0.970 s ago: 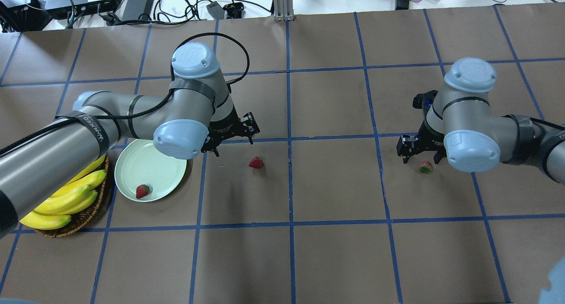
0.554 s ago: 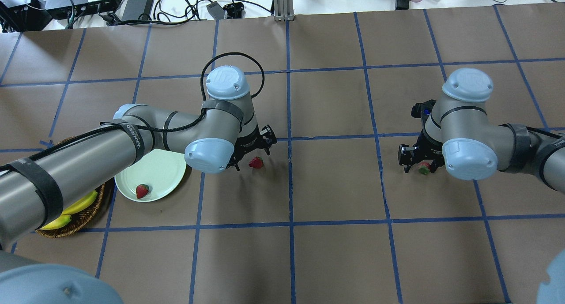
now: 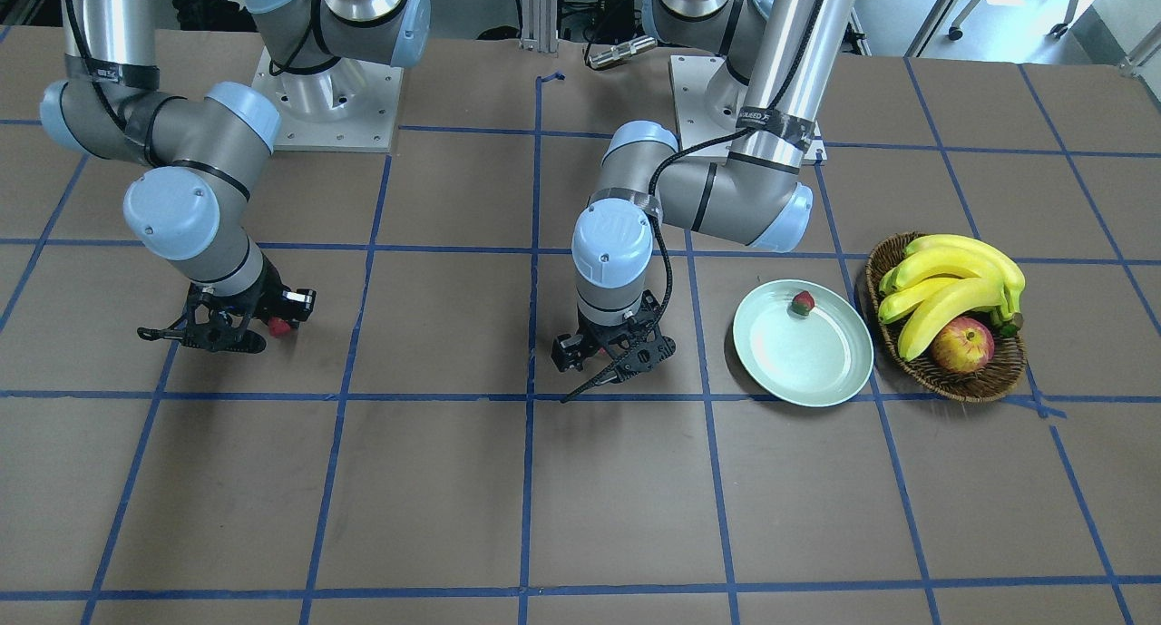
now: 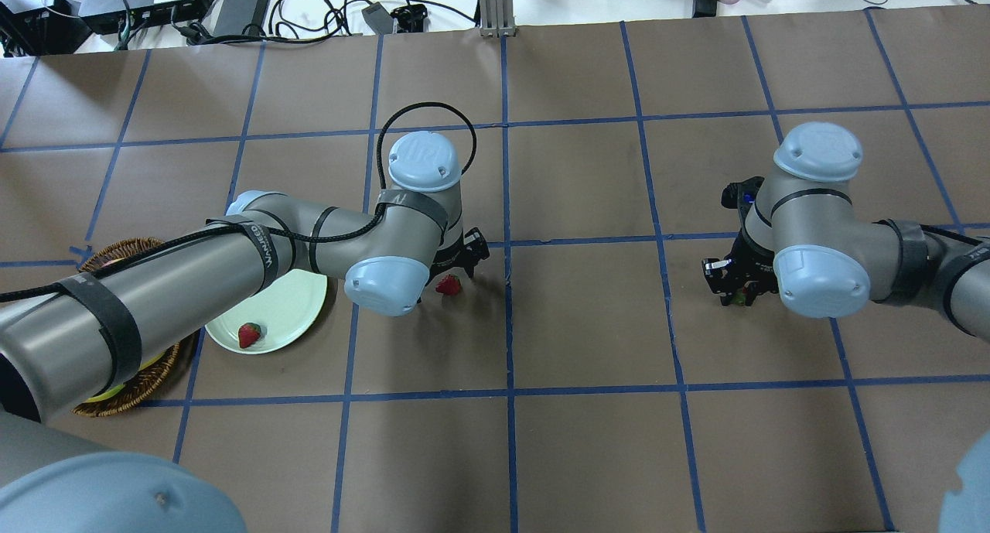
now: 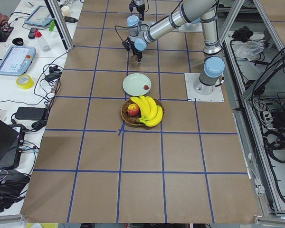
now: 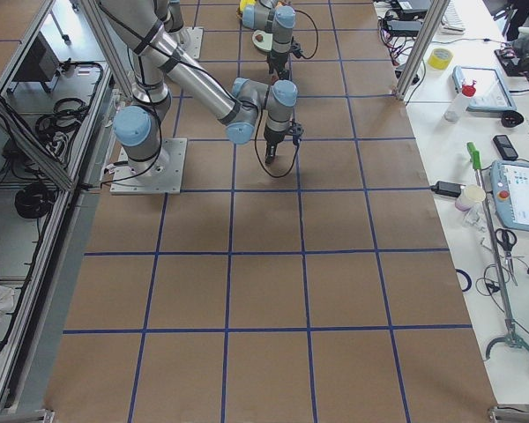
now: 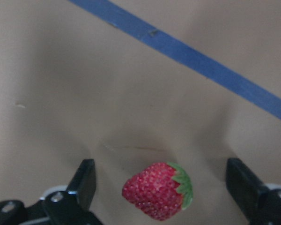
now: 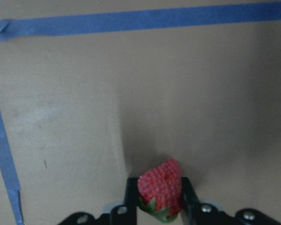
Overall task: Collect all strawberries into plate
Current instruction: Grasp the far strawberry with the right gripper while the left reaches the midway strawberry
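One strawberry [image 4: 249, 335] lies in the plate [image 4: 298, 305]; your left gripper [image 7: 162, 176] straddles a second strawberry [image 7: 157, 191] near it, fingers apart for grasping, and your right gripper [image 8: 159, 194], well away, pinches the third strawberry [image 8: 161, 180] for carrying.

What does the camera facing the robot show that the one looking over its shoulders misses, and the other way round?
Only the facing camera shows the apple and the full bunch of bananas in the basket; from above, the left arm covers most of them. Only the over-shoulder camera shows the middle strawberry at the left gripper, plus cables beyond the table's far edge. Both show the plate with the first strawberry on it, and the right gripper low at a third strawberry.
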You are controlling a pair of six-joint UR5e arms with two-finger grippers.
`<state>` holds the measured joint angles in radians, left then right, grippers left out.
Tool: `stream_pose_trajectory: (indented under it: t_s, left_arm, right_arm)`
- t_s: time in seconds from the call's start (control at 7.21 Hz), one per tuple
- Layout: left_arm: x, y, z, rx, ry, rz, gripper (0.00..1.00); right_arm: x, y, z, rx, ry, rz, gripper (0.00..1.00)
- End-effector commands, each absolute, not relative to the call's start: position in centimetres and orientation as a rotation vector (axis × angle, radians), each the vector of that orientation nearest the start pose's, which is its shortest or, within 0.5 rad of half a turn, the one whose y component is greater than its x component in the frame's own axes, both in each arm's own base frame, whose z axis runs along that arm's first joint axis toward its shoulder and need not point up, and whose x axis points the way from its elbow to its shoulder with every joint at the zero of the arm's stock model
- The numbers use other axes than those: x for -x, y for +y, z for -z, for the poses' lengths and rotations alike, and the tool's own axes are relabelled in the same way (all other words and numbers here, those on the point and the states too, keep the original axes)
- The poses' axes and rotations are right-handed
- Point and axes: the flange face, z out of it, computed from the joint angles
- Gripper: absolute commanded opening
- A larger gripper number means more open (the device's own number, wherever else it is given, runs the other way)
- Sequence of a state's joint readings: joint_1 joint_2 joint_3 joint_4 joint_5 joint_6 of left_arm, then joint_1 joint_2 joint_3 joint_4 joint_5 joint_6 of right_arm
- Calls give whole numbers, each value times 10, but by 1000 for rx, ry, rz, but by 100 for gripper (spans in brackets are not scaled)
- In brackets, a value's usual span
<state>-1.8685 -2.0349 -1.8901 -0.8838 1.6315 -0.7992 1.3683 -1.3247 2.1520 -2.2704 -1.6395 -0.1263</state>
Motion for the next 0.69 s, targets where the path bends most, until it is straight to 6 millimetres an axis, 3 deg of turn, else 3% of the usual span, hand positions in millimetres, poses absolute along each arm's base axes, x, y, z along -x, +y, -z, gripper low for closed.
stream_pose_trajectory:
  t_s: [0.0, 0.14, 0.55]
  left_arm:
    - [285, -496, -149, 746, 2935, -90, 79]
    - [286, -495, -148, 745, 2938, -92, 79]
    - [286, -495, -160, 740, 2953, -67, 74]
  right_arm:
    - [-33, -474, -182, -150, 3175, -196, 0]
    - [-42, -485, -194, -239, 3169, -164, 0]
    - [-159, -500, -227, -343, 3083, -98, 0]
